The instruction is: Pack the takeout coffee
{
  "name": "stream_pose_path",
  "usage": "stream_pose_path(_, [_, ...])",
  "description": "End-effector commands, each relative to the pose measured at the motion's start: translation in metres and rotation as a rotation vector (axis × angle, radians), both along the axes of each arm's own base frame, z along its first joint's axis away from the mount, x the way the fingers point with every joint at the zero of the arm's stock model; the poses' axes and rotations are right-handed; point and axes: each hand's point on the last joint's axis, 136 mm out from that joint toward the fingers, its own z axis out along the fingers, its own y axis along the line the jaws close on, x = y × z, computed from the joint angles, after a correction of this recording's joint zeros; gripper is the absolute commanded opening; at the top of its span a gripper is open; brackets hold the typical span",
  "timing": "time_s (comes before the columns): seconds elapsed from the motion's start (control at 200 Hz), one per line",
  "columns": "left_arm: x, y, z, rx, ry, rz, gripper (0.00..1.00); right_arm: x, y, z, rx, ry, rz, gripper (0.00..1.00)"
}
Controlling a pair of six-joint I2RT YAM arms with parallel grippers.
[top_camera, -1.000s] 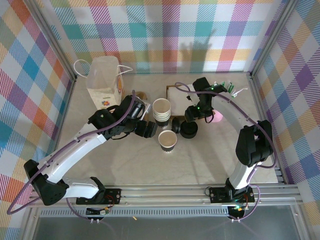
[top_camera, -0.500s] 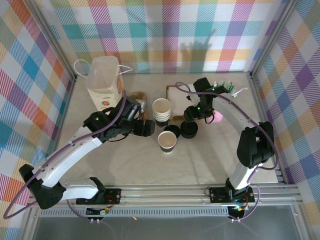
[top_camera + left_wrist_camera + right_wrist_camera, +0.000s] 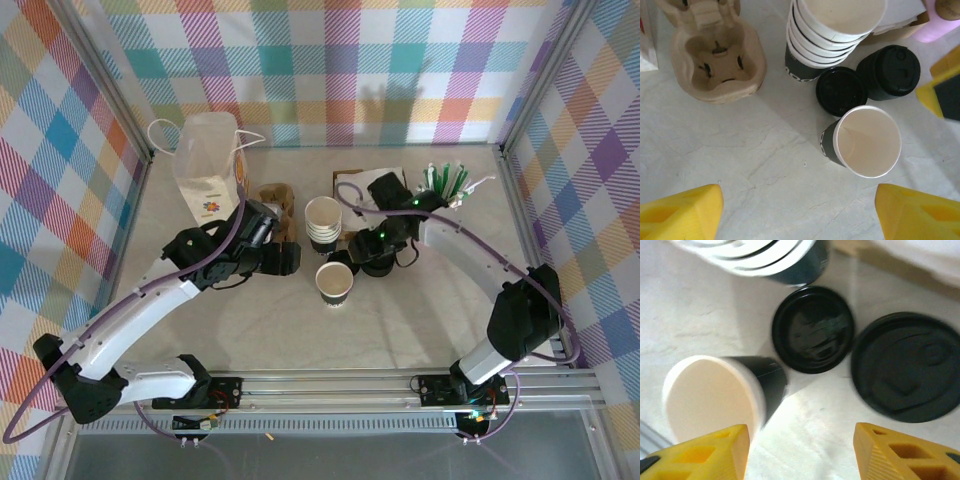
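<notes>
Hovering above the lid [image 3: 813, 329] lying flat just behind the open cup [image 3: 710, 395]: right gripper [image 3: 800, 457], jaws apart, empty, apparently lining up to cap it | left gripper [image 3: 799, 212] left of cup, spread wide, empty

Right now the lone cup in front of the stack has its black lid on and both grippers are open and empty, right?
No: the lone cup is lidless. The left wrist view shows its open mouth, with a loose black lid lying beside it. The left gripper and right gripper are open and empty.
</notes>
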Motion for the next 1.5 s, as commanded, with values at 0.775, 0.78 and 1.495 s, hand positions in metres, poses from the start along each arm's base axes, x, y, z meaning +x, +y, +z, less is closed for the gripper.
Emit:
stream_pose_path(0.775, [-0.038, 0.049, -0.004, 0.008, 0.047, 0.118, 0.79, -0.046, 0.05, -0.02, 0.202, 0.231, -0.077, 0.53])
stream_pose_path(0.78, [-0.038, 0.049, -0.004, 0.008, 0.047, 0.118, 0.79, -0.046, 0.05, -0.02, 0.202, 0.233, -0.077, 0.53])
stream_pose_path(1.495, [-0.054, 0.071, -0.004, 0.011, 0.042, 0.159, 0.79, -0.053, 0.097, -0.026, 0.246, 0.29, -0.001, 0.54])
